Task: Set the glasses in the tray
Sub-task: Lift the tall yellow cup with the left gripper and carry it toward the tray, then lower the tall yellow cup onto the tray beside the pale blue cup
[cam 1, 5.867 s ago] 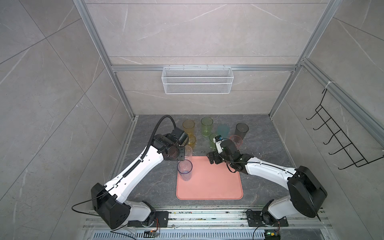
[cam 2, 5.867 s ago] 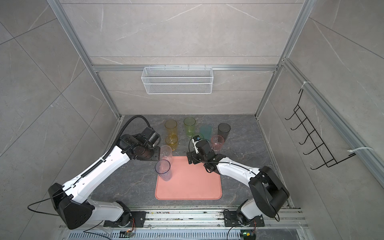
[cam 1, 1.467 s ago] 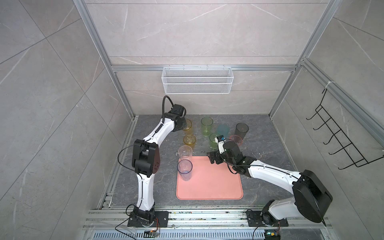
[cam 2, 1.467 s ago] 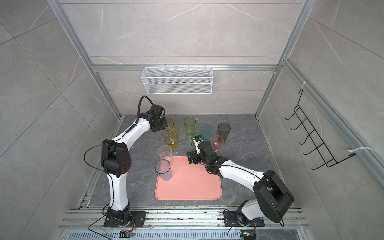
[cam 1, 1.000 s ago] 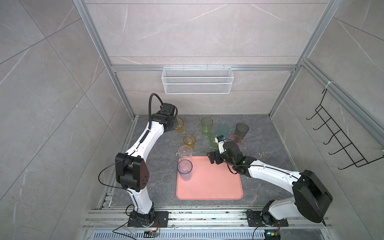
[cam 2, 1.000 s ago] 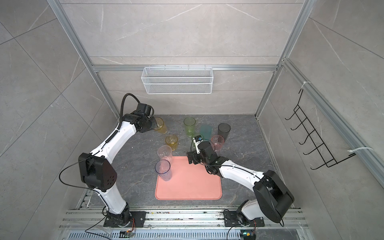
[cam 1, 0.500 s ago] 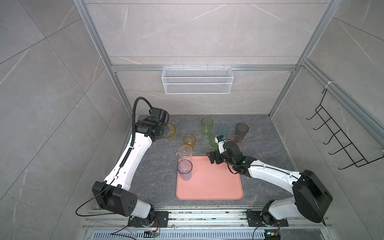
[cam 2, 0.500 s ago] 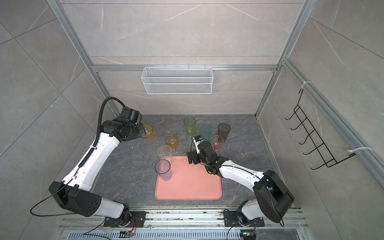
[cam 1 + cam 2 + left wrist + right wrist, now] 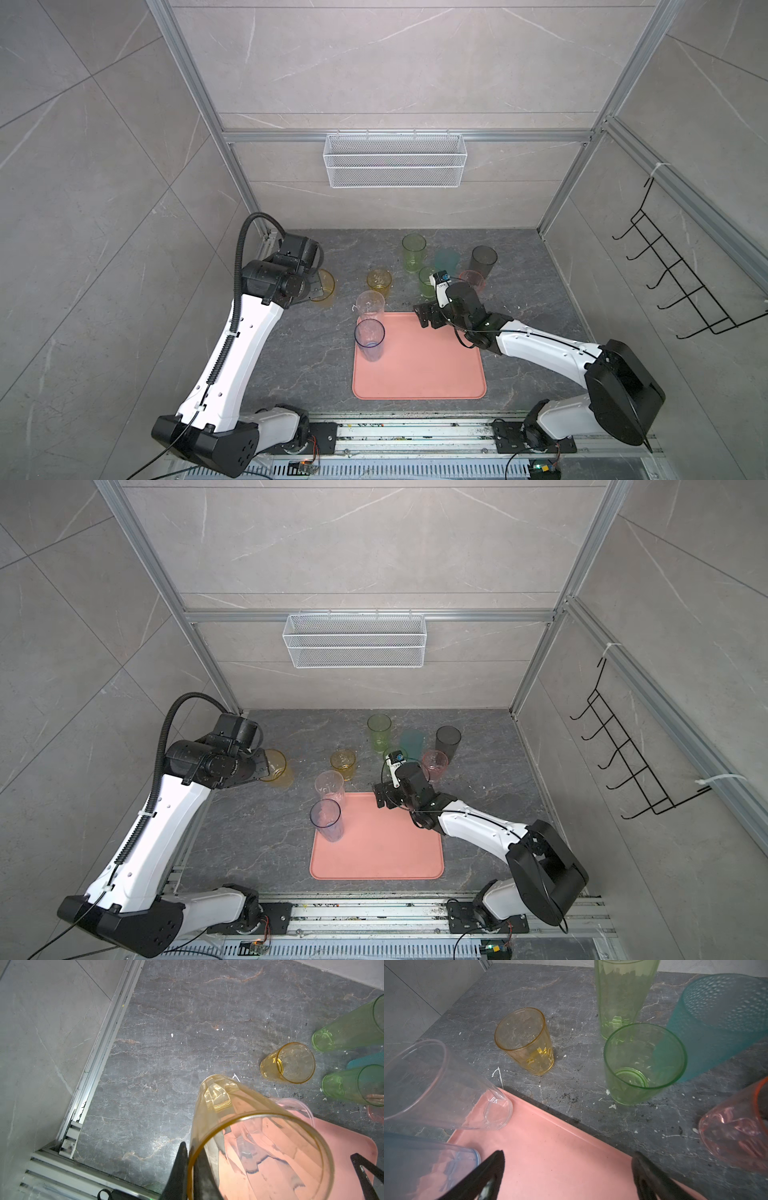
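My left gripper (image 9: 191, 1159) is shut on the rim of a tall amber glass (image 9: 324, 286) (image 9: 249, 1126), held above the table at the left, away from the tray (image 9: 419, 365). At the salmon tray's far-left corner stands a clear glass (image 9: 370, 305), with a blue-tinted glass (image 9: 369, 338) just in front of it. My right gripper (image 9: 422, 318) (image 9: 566, 1159) hangs open and empty over the tray's far edge. Behind the tray stand a short amber glass (image 9: 525, 1041), a short green glass (image 9: 643, 1064), a tall green glass (image 9: 413, 251), a teal glass (image 9: 446, 262), a smoky glass (image 9: 483, 259) and a pink glass (image 9: 473, 280).
A white wire basket (image 9: 395, 166) hangs on the back wall and a black hook rack (image 9: 673, 282) on the right wall. Aluminium frame posts and wall panels close in the table on three sides, with the left wall close beside my left gripper.
My left arm has swung left and forward, carrying the tall amber glass away from the group of glasses at the back. The right arm has not moved.
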